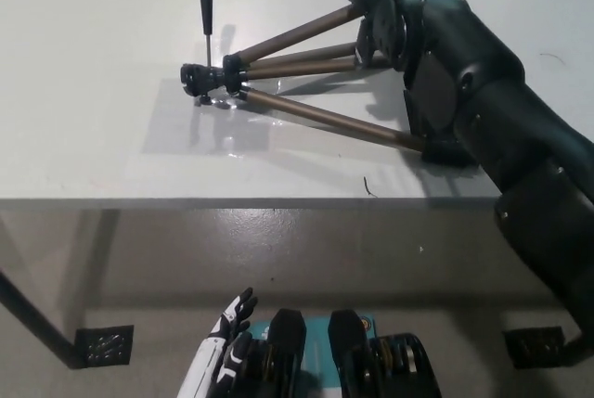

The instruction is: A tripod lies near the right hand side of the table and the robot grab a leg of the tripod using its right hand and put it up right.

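One tripod [278, 73] lying on table [93, 138]; right hand [371, 8] over legs, grip unclear.

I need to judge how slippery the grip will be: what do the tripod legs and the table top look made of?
The tripod legs look like metal tubes with a bronze, satin finish, showing soft highlights along them. The table top looks like smooth pale laminate or painted board with a faint sheen; which one, I cannot tell.

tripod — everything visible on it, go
The bronze-legged tripod with black head lies on its side on the white table, head pointing picture-left, legs splayed to the right. Metallic-looking tubes, black fittings, a black foot at the near leg's end. Its thin pan handle points away toward the far edge. The black right arm and hand covers the far leg ends; grip not visible.
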Robot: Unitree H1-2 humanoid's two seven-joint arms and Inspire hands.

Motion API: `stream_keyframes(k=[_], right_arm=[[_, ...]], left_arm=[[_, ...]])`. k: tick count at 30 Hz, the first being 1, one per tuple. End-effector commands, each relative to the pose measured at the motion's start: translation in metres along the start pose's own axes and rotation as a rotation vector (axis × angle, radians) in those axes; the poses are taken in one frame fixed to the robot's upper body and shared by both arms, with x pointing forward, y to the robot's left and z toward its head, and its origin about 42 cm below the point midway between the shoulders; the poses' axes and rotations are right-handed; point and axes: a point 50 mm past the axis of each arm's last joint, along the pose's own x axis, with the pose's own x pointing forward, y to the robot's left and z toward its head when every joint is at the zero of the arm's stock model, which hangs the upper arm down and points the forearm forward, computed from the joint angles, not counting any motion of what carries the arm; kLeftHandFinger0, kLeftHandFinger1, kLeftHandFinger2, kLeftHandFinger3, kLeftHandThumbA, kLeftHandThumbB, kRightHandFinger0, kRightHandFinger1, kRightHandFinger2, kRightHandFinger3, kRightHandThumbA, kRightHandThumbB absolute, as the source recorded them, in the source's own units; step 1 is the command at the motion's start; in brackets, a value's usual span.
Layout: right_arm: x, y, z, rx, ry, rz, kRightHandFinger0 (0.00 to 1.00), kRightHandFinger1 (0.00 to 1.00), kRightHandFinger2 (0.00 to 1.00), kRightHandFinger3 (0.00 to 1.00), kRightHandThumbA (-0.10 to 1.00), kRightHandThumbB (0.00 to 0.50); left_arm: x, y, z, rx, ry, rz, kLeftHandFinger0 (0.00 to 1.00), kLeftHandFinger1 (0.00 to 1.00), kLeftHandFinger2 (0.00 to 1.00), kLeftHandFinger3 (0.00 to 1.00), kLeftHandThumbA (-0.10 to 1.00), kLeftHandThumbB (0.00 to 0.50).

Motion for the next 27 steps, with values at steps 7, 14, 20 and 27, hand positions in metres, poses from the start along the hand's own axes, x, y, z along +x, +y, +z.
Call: stream_keyframes(k=[7,14,20,27], right_arm=[[-0.003,-0.006,-0.010,-0.050,-0.097,-0.454,0.00,0.17,0.51,0.35,-0.10,0.246],[-0.005,-0.007,-0.016,-0.028,-0.130,-0.529,0.00,0.18,0.63,0.31,-0.10,0.223],[-0.008,-0.005,-0.022,0.094,-0.143,-0.609,0.00,0.33,0.83,0.21,-0.10,0.180],[-0.010,-0.027,-0.023,0.461,-0.150,-0.650,0.00,0.26,0.71,0.54,-0.10,0.138]], left_arm=[[0.004,-0.001,0.015,0.031,-0.091,-0.037,1.00,1.00,1.00,1.00,1.00,0.472],[0.004,-0.001,0.013,0.040,-0.100,-0.041,1.00,1.00,1.00,1.00,1.00,0.489],[0.001,-0.004,0.013,0.059,-0.084,-0.051,1.00,1.00,1.00,1.00,1.00,0.500],[0.000,-0.005,0.014,0.082,-0.088,-0.056,1.00,1.00,1.00,1.00,1.00,0.487]])
